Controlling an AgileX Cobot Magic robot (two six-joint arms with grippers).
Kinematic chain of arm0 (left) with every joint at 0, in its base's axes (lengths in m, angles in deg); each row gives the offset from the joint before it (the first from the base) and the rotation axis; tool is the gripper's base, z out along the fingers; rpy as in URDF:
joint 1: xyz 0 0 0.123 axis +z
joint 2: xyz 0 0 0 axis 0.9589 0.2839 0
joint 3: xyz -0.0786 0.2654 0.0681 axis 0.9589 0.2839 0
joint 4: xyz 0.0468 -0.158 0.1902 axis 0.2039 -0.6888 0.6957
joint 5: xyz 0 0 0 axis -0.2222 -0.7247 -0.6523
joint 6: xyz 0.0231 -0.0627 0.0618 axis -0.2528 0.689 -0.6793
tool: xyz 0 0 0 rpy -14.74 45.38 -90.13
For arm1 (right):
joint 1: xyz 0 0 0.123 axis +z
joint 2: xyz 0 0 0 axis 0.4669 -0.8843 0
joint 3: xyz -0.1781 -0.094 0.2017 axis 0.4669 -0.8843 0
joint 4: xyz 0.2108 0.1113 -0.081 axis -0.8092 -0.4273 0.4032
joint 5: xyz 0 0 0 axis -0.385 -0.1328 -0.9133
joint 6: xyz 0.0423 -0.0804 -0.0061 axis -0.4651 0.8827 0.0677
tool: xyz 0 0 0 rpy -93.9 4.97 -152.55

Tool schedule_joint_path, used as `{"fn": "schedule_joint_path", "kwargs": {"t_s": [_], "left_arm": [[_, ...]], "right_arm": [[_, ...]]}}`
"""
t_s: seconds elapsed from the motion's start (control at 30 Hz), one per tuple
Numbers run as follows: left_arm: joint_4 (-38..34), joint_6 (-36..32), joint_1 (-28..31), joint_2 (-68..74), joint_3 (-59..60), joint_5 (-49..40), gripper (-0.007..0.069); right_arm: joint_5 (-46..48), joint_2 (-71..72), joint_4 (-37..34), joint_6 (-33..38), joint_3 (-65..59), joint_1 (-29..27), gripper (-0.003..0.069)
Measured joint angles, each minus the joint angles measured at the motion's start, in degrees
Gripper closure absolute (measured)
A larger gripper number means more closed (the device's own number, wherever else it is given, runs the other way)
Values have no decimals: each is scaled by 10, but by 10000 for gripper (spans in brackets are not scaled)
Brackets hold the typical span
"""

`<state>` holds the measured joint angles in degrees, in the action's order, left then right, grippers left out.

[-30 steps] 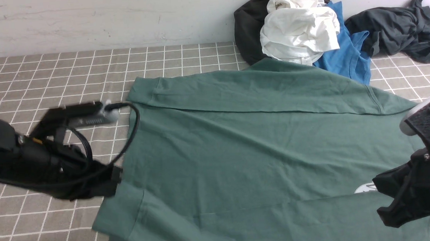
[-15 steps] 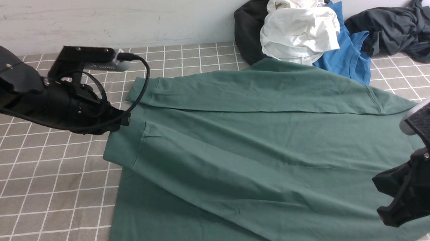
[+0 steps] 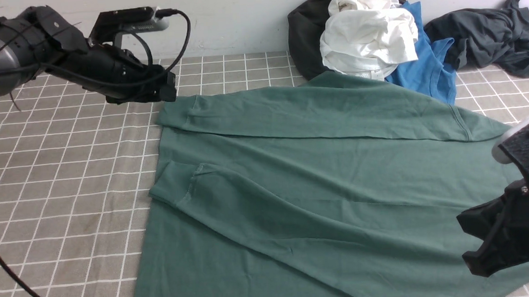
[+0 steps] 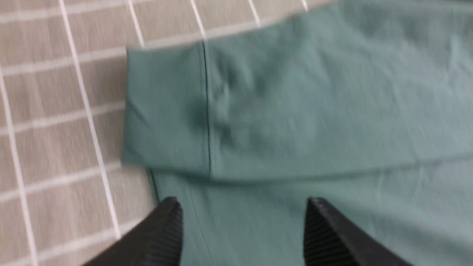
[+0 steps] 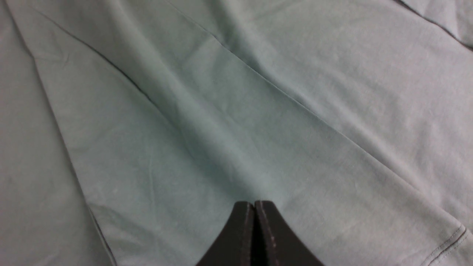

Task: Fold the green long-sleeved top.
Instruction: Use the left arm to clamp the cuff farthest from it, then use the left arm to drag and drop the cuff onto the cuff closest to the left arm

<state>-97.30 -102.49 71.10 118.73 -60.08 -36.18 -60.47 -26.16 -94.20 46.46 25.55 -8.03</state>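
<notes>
The green top [image 3: 294, 174] is being seen spread flat on the checked cloth [image 3: 62, 181], long axis running left to right, both sleeves across the body. The far sleeve's cuff [image 4: 166, 111] is being hovered near by the left gripper [image 4: 244, 221], fingers apart and empty, cuff just ahead of the tips, so that arm's nearer. The right gripper [image 5: 254, 207] is being held over the top's right side, fingers pressed together, no cloth visibly pinched.
</notes>
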Motion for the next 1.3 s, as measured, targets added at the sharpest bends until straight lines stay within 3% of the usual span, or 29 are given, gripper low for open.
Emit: {"fn": "schedule_joint_path", "kwargs": {"t_s": [0.27, 0.4, 0.57, 0.67, 0.9, 1.0, 1.07, 1.23, 1.3], "left_arm": [[143, 167, 0, 167, -180, -42, 211], [149, 170, 0, 203, -221, -57, 273], [119, 121, 0, 212, -241, -58, 561], [101, 99, 0, 212, -249, -66, 612], [94, 87, 0, 190, -298, -168, 613], [95, 97, 0, 147, -331, -284, 613], [97, 106, -1, 126, -335, -299, 613], [158, 162, -17, 14, -267, -314, 613], [195, 171, -34, -54, -164, -314, 613]], "right_arm": [[-2, 0, 0, 0, 0, 0, 669], [-2, 0, 0, 0, 0, 0, 669], [-7, 0, 0, 0, 0, 0, 669], [-7, 0, 0, 0, 0, 0, 669], [-7, 0, 0, 0, 0, 0, 669], [-7, 0, 0, 0, 0, 0, 669], [-7, 0, 0, 0, 0, 0, 669], [-7, 0, 0, 0, 0, 0, 669], [-5, 0, 0, 0, 0, 0, 669]]}}
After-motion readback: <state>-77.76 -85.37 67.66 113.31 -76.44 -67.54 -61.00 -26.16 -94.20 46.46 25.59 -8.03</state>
